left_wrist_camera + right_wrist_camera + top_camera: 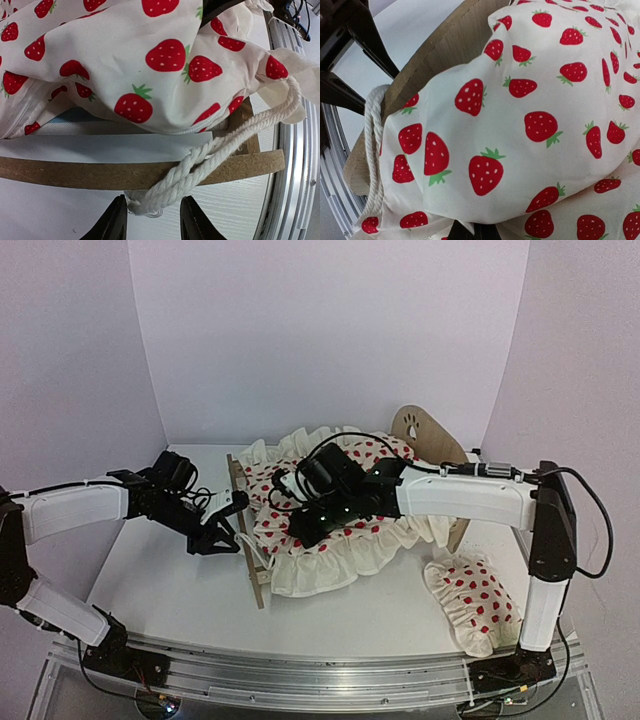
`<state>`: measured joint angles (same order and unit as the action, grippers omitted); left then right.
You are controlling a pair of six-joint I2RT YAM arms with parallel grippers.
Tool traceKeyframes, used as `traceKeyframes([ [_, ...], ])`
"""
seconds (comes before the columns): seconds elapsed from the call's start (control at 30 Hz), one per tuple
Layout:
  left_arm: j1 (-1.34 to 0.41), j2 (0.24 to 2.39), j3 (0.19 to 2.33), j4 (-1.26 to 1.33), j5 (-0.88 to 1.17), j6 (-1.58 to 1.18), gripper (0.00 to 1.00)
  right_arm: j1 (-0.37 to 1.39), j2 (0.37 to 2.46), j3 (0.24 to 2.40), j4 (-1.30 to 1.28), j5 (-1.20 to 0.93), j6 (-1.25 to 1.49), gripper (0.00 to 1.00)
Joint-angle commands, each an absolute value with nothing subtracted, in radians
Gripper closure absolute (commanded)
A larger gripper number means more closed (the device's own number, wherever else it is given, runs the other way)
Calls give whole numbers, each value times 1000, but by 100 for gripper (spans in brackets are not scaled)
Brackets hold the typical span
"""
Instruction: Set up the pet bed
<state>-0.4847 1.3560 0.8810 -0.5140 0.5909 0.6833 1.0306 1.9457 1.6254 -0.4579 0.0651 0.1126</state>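
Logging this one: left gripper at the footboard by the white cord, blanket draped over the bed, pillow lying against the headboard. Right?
Only the pillow is wrong: the top external view shows it on the table by the right arm's base, apart from the pet bed. The left gripper is at the footboard by the white cord, and the blanket drapes the bed.

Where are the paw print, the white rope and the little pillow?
paw print (413, 424): top view, centre of the cutout.
white rope (195, 170): left wrist view, middle of its twisted strands.
pillow (472, 602): top view, its spotted middle.
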Motion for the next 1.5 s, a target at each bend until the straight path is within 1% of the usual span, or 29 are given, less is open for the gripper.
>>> traceKeyframes([
  [0.0, -486, 1366, 894, -487, 608, 683, 88, 1006, 1931, 1700, -426, 78, 103, 100],
  [0.03, -486, 1368, 896, -482, 596, 680, 96, 997, 1926, 1706, -426, 76, 101, 100],
  [0.07, -486, 1367, 901, -480, 587, 678, 99, 986, 1920, 1711, -426, 72, 98, 100],
  [0.33, -486, 1344, 978, -569, 543, 665, 100, 928, 1924, 1770, -426, 67, 77, 100],
  [0.43, -487, 1323, 1101, -669, 568, 702, 100, 904, 1936, 1811, -426, 67, 85, 100],
  [0.53, -499, 1314, 1245, -788, 682, 722, 100, 879, 1962, 1860, -426, 87, 93, 100],
  [0.67, -622, 1365, 1394, -885, 748, 676, 100, 847, 2011, 1918, -425, 79, 109, 100],
  [0.87, -784, 1493, 1435, -809, 843, 519, 100, 837, 2075, 1987, -424, 53, 117, 100],
  [0.93, -831, 1553, 1469, -819, 857, 531, 100, 835, 2082, 1994, -423, 47, 115, 100],
  [1.03, -900, 1629, 1485, -844, 812, 602, 99, 832, 2079, 1989, -421, 42, 111, 100],
  [1.07, -916, 1649, 1487, -863, 793, 654, 93, 832, 2079, 1987, -419, 39, 111, 100],
  [1.13, -941, 1666, 1495, -918, 756, 752, 53, 831, 2076, 1985, -418, 29, 108, 100],
  [1.17, -945, 1662, 1496, -955, 737, 807, 39, 832, 2072, 1981, -417, 21, 109, 100],
  [1.2, -944, 1655, 1498, -985, 715, 840, 30, 832, 2067, 1972, -416, 14, 110, 100],
  [1.23, -941, 1645, 1501, -1008, 687, 853, 26, 832, 2060, 1960, -416, 4, 113, 100],
  [1.27, -935, 1632, 1504, -1025, 657, 858, 23, 832, 2054, 1949, -416, -8, 117, 100],
  [1.3, -917, 1615, 1506, -1033, 632, 850, 23, 832, 2046, 1937, -414, -26, 124, 100],
  [1.4, -776, 1561, 1525, -997, 626, 787, 24, 832, 2022, 1901, -409, -58, 143, 100],
  [1.47, -699, 1552, 1558, -993, 615, 774, 27, 832, 2005, 1874, -403, -68, 152, 100],
])
